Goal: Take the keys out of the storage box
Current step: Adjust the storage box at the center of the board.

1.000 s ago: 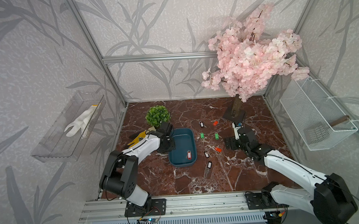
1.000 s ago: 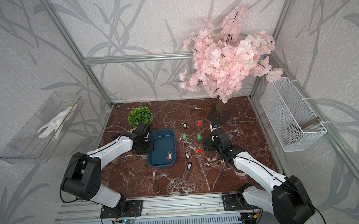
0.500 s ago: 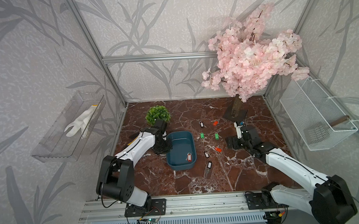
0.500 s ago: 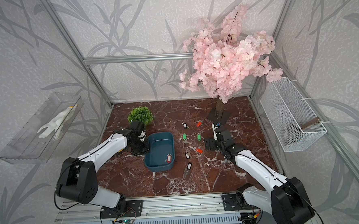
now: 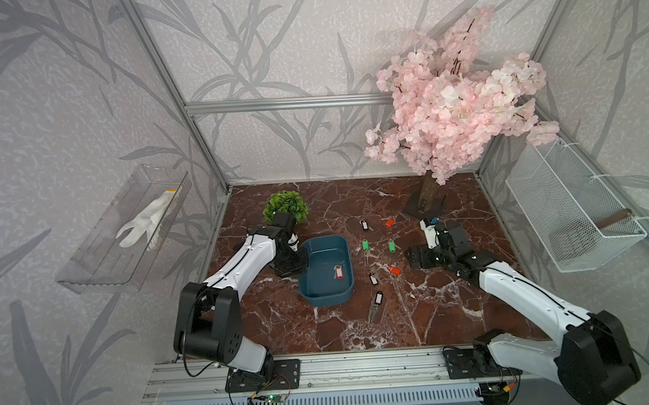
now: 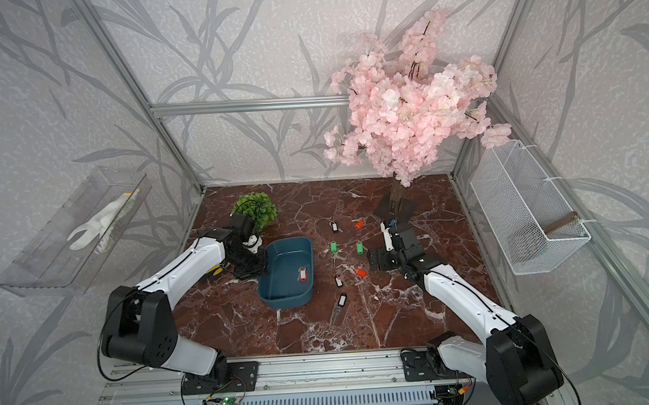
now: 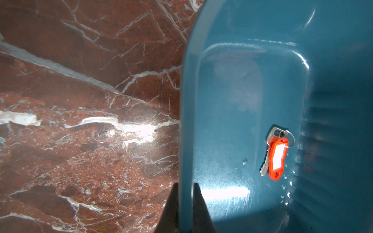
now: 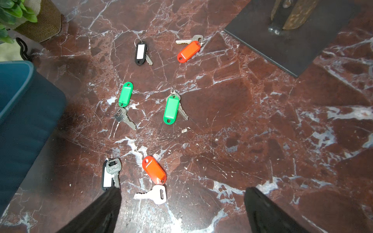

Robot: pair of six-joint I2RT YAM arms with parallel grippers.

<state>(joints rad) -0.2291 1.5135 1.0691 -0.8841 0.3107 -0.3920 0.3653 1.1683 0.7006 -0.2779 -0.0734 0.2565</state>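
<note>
The teal storage box point(image 5: 322, 293) point(image 6: 282, 299) lies left of centre on the marble. My left gripper point(image 5: 305, 258) point(image 7: 185, 184) is shut on its left wall point(image 7: 186, 121), one finger inside and one outside. One key with a red tag point(image 5: 338, 273) point(image 6: 302, 274) point(image 7: 277, 159) lies inside on the floor of the box. Several keys lie on the table to its right, with black point(image 8: 140, 52), red point(image 8: 188, 51) point(image 8: 154, 169) and green point(image 8: 171, 110) point(image 5: 365, 244) tags. My right gripper point(image 5: 416, 257) point(image 8: 181, 191) hangs open just right of them, holding nothing.
A small green plant point(image 5: 286, 211) stands behind the left arm. The blossom tree's dark base point(image 5: 424, 206) is behind the right gripper. A clear bin with a glove point(image 5: 126, 236) and a white wire basket point(image 5: 567, 213) hang on the side walls.
My left arm has swung its elbow outward while gripping the box wall, and the box has turned and slid slightly forward. The red-tagged key stays inside. The right gripper has barely moved.
</note>
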